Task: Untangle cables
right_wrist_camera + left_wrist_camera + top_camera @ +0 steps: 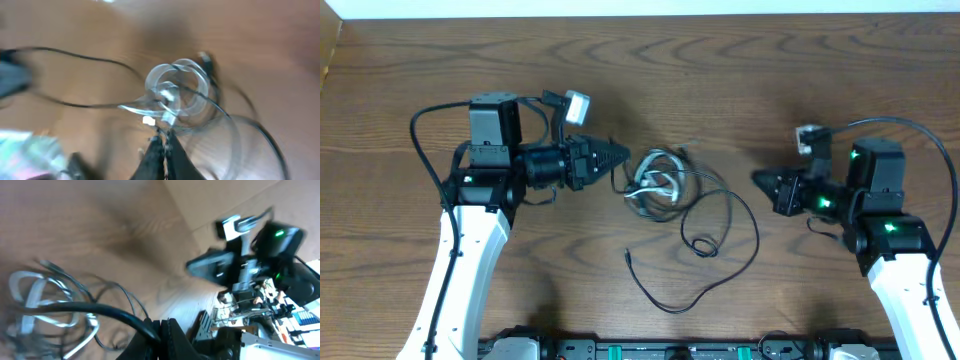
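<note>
Closest to the lens, left fingers (175, 340): pressed together, seemingly pinching a black cord (100, 309) running off toward the tangle. Just right of those tips, on the bare tabletop (720, 60), the knot (660, 178) itself: white cord (655, 190) wound in tight coils, black strands threaded through. Further right and nearer the robot's base, a long black loop (757, 235) sprawled loose, ending in a small plug (628, 257). Rightmost, right fingers (175, 162): shut tip to tip, short of the knot and close to the loop's outer edge, apparently on nothing, though too blurred to be sure.

Risks, by judgement only:
- Likely to drag the whole bundle along rather than open it, if pulled leftward with nothing pinning the far side.
- Could equally cinch the white coils tighter.
- Might catch the plug in a coil on its way out.
- Thin cord, so easy to lose from that pinch.
- On the right, easy to close on two strands at once and lock them together.

No box, tray or bin in view; nothing contained, everything loose on the wood.
</note>
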